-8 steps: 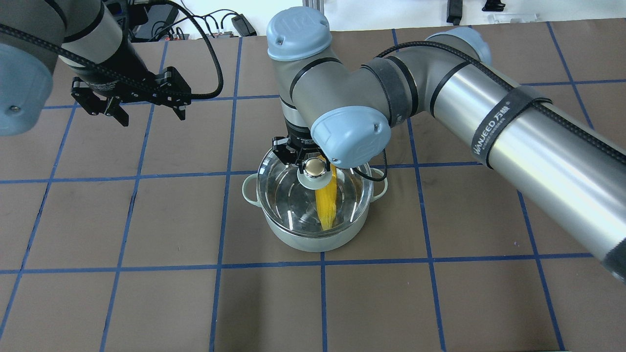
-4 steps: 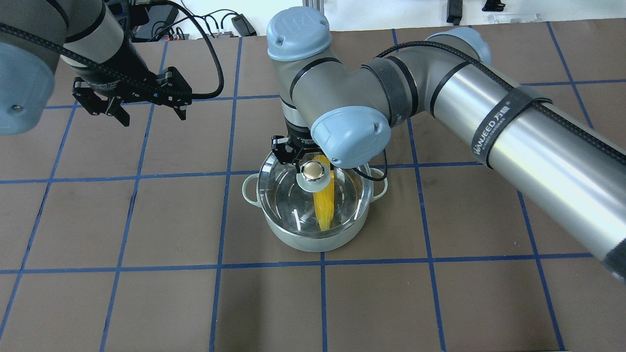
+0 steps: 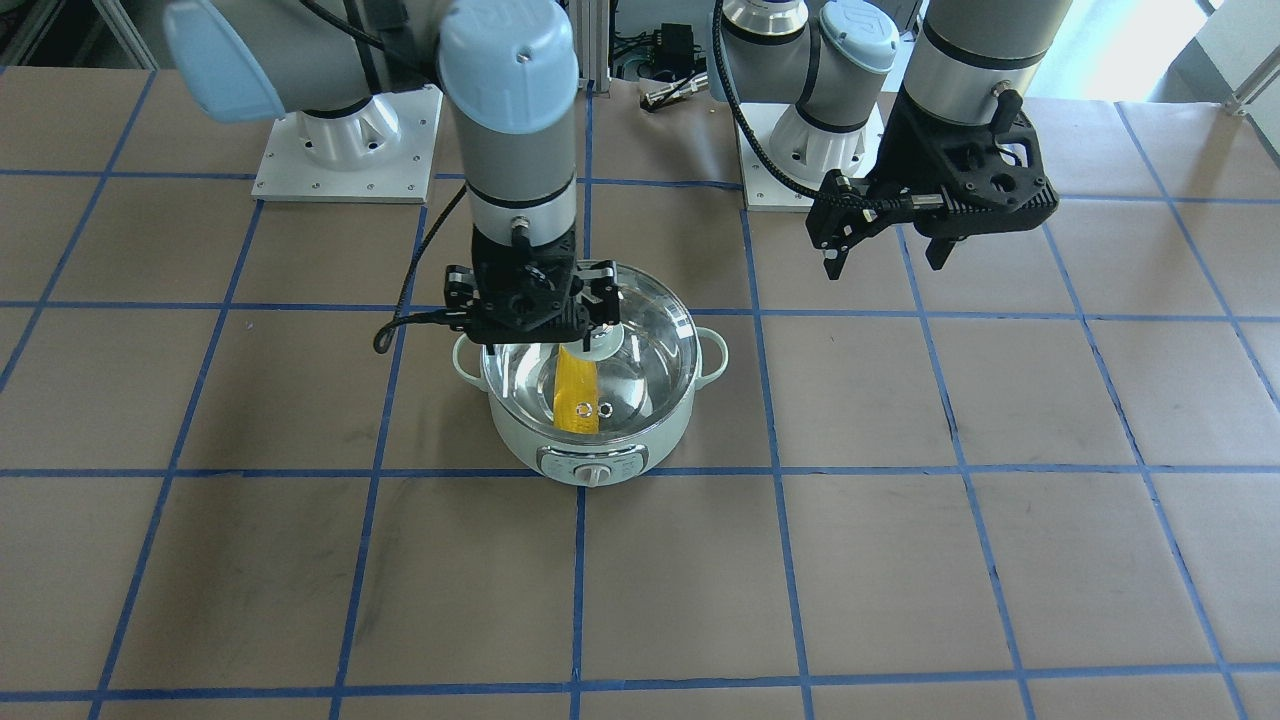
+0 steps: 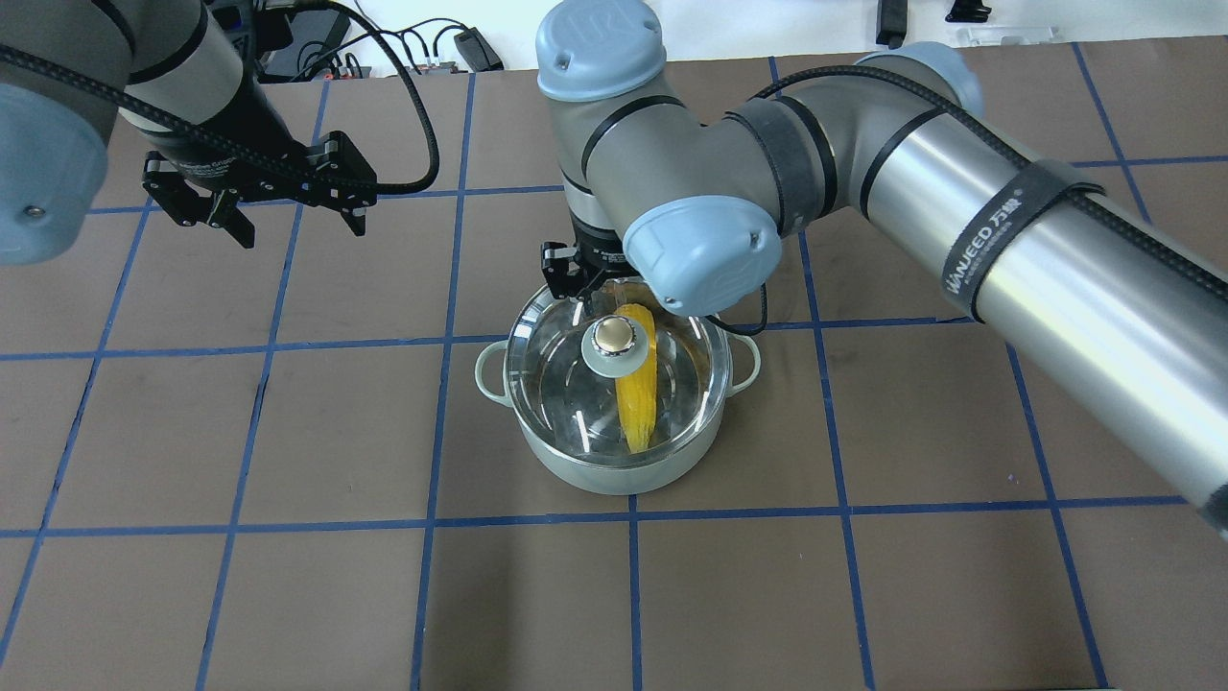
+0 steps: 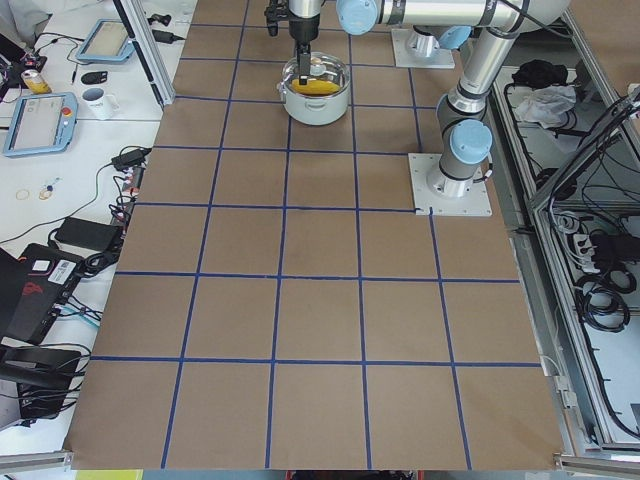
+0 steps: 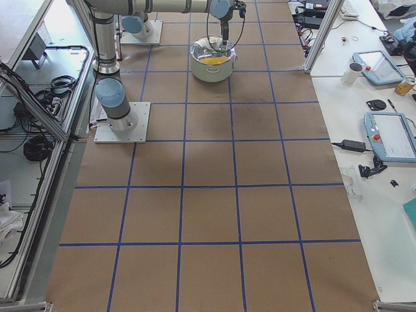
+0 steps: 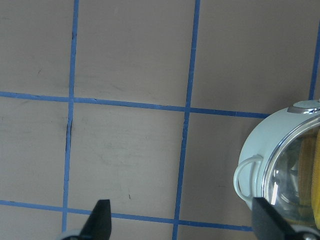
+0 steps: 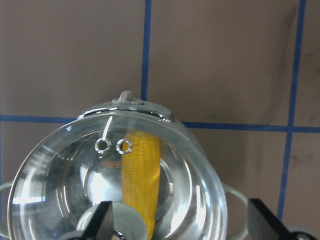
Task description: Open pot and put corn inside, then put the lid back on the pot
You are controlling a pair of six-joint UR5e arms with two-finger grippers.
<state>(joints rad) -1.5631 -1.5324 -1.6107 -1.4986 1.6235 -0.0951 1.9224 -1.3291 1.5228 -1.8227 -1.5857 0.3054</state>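
Observation:
The mint-green pot (image 4: 614,472) stands mid-table, its dial facing the front-facing camera (image 3: 592,473). The yellow corn (image 4: 638,403) lies inside it, seen through the glass. The clear lid (image 4: 566,384) sits on the pot with its beige knob (image 4: 614,336) on top. My right gripper (image 4: 587,293) is open just above and behind the knob; in its wrist view the fingers (image 8: 265,222) stand wide apart over lid (image 8: 60,175) and corn (image 8: 141,175). My left gripper (image 4: 297,228) is open and empty, hovering to the pot's left and farther back.
Brown table with blue tape grid (image 4: 288,432). Cables and a power brick (image 4: 475,48) lie at the far edge. The left wrist view shows the pot's side handle (image 7: 247,172) at the right. Both arm bases (image 3: 345,150) stand at the robot's side.
My right gripper has let go of the lid's knob and drawn back and up. The lid has settled squarely on the pot. The left arm has barely moved.

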